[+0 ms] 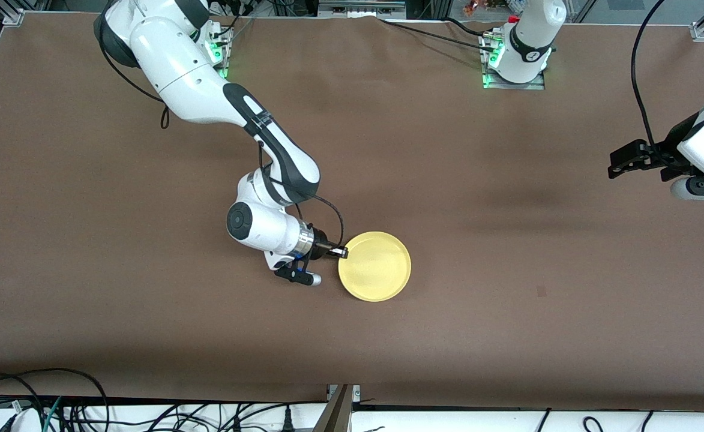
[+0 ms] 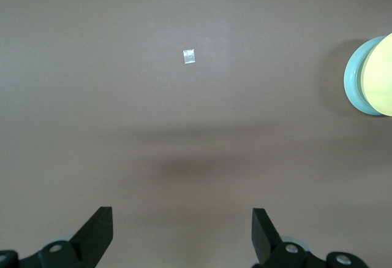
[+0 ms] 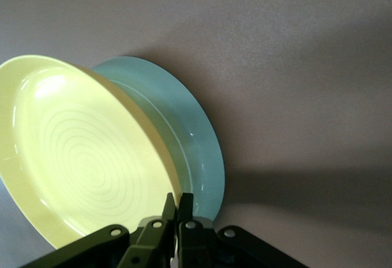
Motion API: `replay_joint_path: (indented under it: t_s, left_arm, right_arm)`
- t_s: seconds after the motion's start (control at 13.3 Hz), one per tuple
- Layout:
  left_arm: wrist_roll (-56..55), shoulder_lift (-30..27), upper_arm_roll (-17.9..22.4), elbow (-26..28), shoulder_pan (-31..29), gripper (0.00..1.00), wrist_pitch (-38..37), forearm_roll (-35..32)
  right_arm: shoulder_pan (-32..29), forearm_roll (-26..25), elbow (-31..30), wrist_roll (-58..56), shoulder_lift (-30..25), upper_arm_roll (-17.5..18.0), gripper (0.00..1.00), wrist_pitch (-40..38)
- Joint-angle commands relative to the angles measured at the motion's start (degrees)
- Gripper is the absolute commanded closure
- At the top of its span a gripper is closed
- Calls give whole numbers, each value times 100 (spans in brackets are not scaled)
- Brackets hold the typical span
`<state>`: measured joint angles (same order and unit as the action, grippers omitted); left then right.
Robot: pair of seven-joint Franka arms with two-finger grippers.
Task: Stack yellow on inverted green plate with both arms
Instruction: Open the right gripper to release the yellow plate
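Note:
The yellow plate (image 1: 374, 266) lies face up near the middle of the table, over the green plate, which it hides in the front view. In the right wrist view the green plate (image 3: 196, 139) shows as a mint crescent under the yellow plate (image 3: 79, 157). My right gripper (image 1: 341, 252) (image 3: 177, 203) is shut on the yellow plate's rim, on the side toward the right arm's end. My left gripper (image 1: 619, 162) (image 2: 182, 231) waits open over bare table at the left arm's end. Its view catches both the green plate (image 2: 352, 78) and the yellow plate (image 2: 378, 75) at the edge.
A small pale square of tape (image 2: 189, 56) lies on the brown table cover (image 1: 508, 336). Cables (image 1: 39, 396) run along the table edge nearest the front camera.

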<state>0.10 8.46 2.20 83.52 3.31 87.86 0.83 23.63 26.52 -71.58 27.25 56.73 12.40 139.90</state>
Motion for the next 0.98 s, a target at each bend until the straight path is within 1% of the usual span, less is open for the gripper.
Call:
replay_joint_path:
  t_s: [0.0, 0.15, 0.23, 0.3, 0.38, 0.53, 0.6, 0.75, 0.83, 0.9]
  left_arm:
    - [43, 24, -9, -134, -23, 0, -76, 128]
    - [43, 24, -9, -134, -23, 0, -76, 128]
    - [43, 24, -9, -134, -23, 0, -76, 128]
    - [43, 24, -18, -134, -23, 0, -76, 128]
    - [43, 24, -18, -134, -23, 0, -76, 128]
    - [43, 24, -27, -143, -23, 0, -76, 137]
    - [43, 24, -27, -143, -23, 0, -76, 137]
    - [43, 24, -27, -134, -23, 0, -76, 128]
    - [43, 24, -18, -134, -23, 0, -76, 128]
    - [43, 24, -18, -134, -23, 0, -76, 128]
  right_arm:
    - [27, -77, -57, 26, -40, -36, 100, -94]
    - [36, -121, -66, 26, -31, -124, 100, -103]
    - [45, -147, -66, 35, -31, -133, 22, -94]
    - [97, -330, -66, 26, -48, -133, 0, -94]
    - [106, -523, -66, 35, -127, -133, 0, -112]
    - [98, -578, -66, 35, -250, -159, 0, -234]
    - [97, -578, -75, 35, -416, -203, 0, -391]
    - [106, -587, -75, 35, -854, -527, 0, -1083]
    - [98, -613, -66, 17, -1083, -763, 0, -1627]
    - [106, -778, -66, 9, -1312, -940, 0, -2085]
